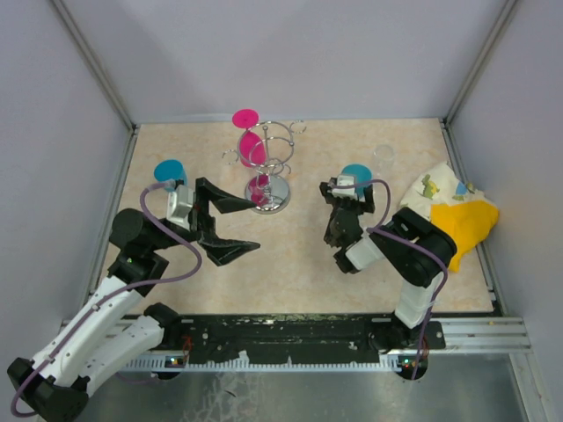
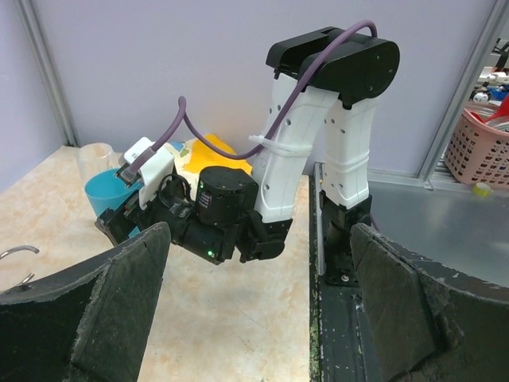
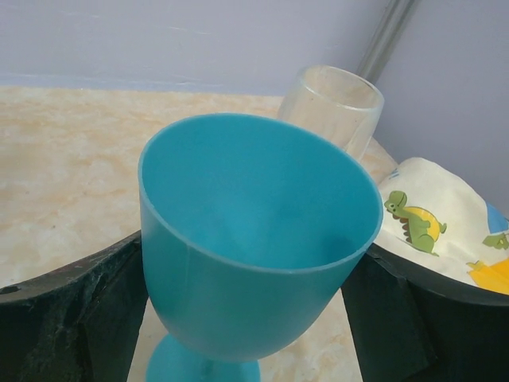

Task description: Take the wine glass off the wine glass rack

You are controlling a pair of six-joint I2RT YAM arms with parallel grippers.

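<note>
From above, the wine glass rack [image 1: 274,167] stands on the desk [image 1: 299,272] about midway between the left and right edges and nearer the far edge, its round base flat and its post upright. The pink wine glass [image 1: 252,148] hangs on the rack's left side, upside down. Its foot is at the top among the loop arms and its bowl below, so its long axis runs vertical alongside the post. The left hand [image 1: 255,226] lies just near of the rack, apart from it, with its fingers spread wide and nothing between them. The right hand [image 1: 345,204] reaches toward the far edge, up to a blue glass [image 1: 356,175] right of the rack. A second blue glass [image 1: 170,170] stands by the left edge, a clear glass [image 1: 383,152] near the far right corner, and a dinosaur cloth [image 1: 449,207] against the right edge.

The left wrist camera shows the left hand [image 2: 258,239] gaping and empty, looking across at the right arm [image 2: 318,135], with the blue glass [image 2: 111,191] at that arm's tip.

The right wrist camera shows the right hand [image 3: 254,270] straddling the blue glass [image 3: 254,239]. The glass stands upright, mouth up, and a finger sits close against each side of its bowl. Whether they clamp it I cannot tell. The clear glass [image 3: 330,107] and the cloth [image 3: 429,223] lie beyond.
</note>
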